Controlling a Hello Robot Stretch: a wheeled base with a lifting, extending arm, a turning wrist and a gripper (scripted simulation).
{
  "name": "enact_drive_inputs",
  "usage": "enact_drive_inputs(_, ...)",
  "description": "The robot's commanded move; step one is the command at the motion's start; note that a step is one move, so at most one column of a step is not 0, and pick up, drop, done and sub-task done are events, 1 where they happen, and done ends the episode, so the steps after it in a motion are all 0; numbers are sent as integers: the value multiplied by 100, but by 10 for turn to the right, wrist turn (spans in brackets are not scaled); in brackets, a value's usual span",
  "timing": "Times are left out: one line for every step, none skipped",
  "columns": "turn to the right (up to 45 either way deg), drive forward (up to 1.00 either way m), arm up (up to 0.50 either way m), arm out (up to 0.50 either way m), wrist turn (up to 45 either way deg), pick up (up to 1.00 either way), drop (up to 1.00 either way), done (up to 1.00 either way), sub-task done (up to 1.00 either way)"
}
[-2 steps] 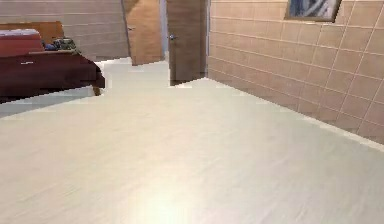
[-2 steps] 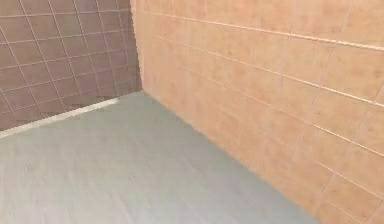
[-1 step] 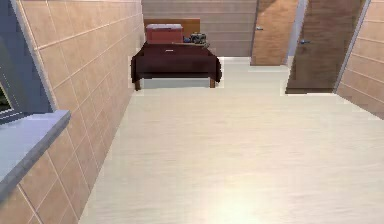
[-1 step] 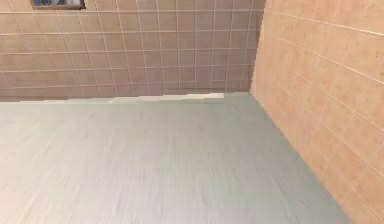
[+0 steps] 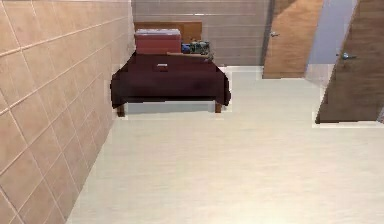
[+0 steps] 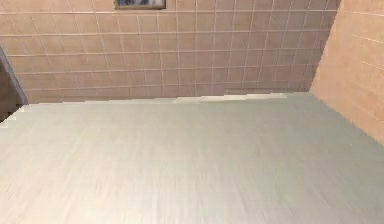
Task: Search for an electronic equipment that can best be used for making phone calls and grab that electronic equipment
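In the upper left of my forward view a bed (image 5: 170, 88) with a dark maroon cover stands beside the tiled wall (image 5: 50, 90), with a pink pillow (image 5: 157, 40) at its head and a small pale object (image 5: 161, 67) lying on the cover, too small for me to call a phone. A dark brown door (image 5: 352, 70) stands at the upper right, and I cannot tell how my claw is set

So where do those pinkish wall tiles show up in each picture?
Forward view: tiles run down the left side, beside the bed.
Arm side view: tiles span the top and the right edge.
Shared landmark: the pale floor at the tiles' foot.
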Motion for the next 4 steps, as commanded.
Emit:
enact_drive_inputs(0, 100, 0, 0, 0, 0, 0, 0, 0)
enact_drive_inputs(0, 100, 0, 0, 0, 0, 0, 0, 0)
enact_drive_inputs(-360, 0, 0, 0, 0, 0, 0, 0, 0)
enact_drive_inputs(0, 5, 0, 0, 0, 0, 0, 0, 0)
